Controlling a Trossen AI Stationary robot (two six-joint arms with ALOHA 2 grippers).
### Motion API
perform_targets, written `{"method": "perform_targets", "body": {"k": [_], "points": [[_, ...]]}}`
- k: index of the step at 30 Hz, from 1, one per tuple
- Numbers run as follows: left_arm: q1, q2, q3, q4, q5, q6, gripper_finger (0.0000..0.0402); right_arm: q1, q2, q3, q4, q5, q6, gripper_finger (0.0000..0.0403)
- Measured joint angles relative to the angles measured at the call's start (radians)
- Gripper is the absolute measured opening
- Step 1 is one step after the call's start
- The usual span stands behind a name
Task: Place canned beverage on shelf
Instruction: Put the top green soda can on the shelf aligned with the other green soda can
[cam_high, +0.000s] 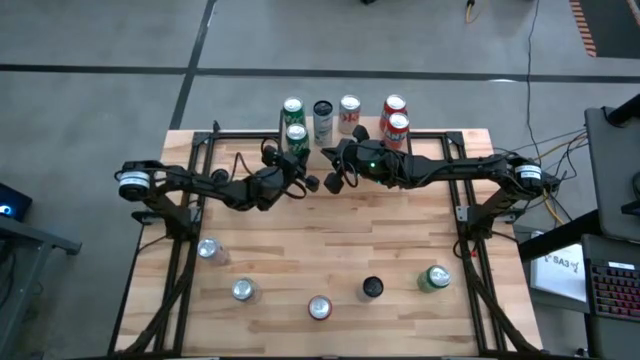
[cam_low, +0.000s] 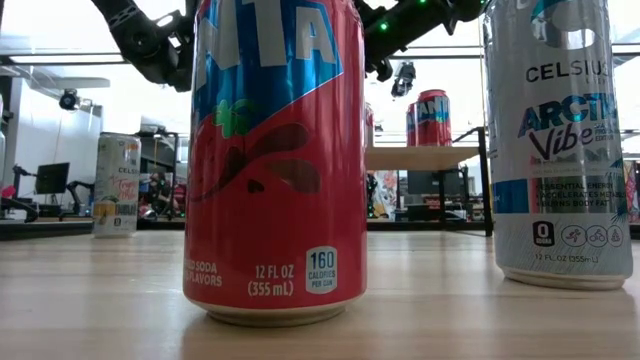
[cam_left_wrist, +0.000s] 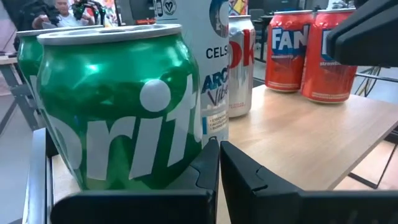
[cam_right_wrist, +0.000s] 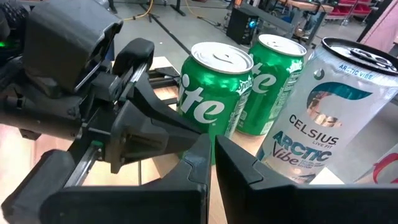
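Two green Sprite cans stand at the shelf's left end, top centre of the high view. The nearer one sits by the left gripper, whose fingers are shut, the can standing free. The right gripper looks closed on nothing. Backing out carelessly could topple this can into the Celsius Arctic Vibe can; red Fanta cans stand farther right.

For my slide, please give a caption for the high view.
Both grippers, left and right, meet beside the shelf holding six cans.
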Motion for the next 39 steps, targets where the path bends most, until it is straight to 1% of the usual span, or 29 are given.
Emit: {"method": "perform_targets", "body": {"k": [7, 31, 35, 39], "points": [[0.005, 0.0, 0.0, -0.002, -0.016, 0.022, 0.0, 0.0, 0.0, 0.0, -0.01, 0.0, 0.001, 0.0012], [0.029, -0.001, -0.001, -0.001, -0.018, 0.048, 0.0, 0.0, 0.0, 0.0, -0.01, 0.0, 0.002, 0.0012], [0.012, -0.009, -0.001, -0.006, -0.005, 0.054, 0.0, 0.0, 0.0, 0.0, -0.01, 0.0, 0.002, 0.0012], [-0.022, -0.042, -0.002, -0.054, 0.026, 0.064, 0.0, 0.0, 0.0, 0.0, -0.01, 0.0, 0.002, 0.0012]]}}
